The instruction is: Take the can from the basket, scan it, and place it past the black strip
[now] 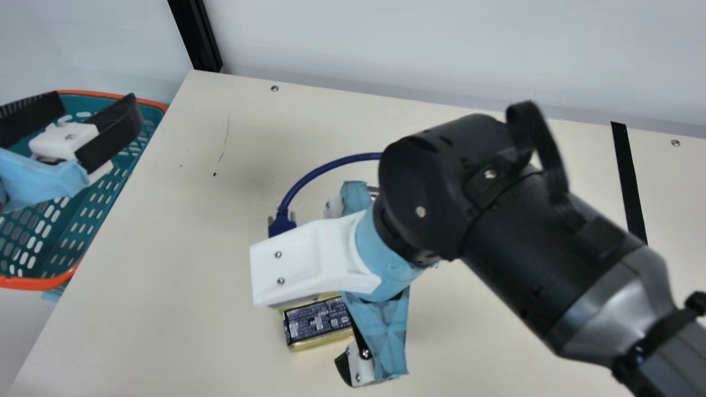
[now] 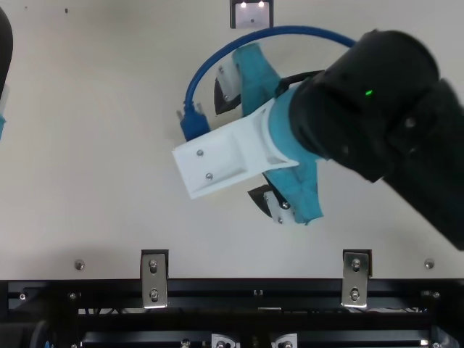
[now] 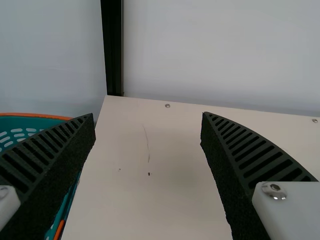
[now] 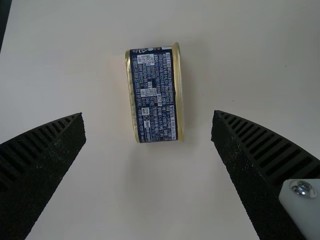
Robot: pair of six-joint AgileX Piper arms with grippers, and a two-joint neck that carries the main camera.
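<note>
Can (image 1: 319, 320) on cream table (image 1: 182, 309), label side up, near 6:30 from main view's centre; ungripped.
Right gripper (image 2: 238, 150) above table: jaws spread, can in line with the gap between them, touching neither. Left gripper (image 1: 96, 103) at 10 o'clock in main view, over basket (image 1: 33, 284), jaws spread, nothing between them. Basket at 9 o'clock; black strip (image 1: 629, 182) at 3 o'clock.

The left end effector (image 1: 95, 105) has fingers parted; the right end effector (image 2: 238, 151) points downward, fingers spread.
</note>
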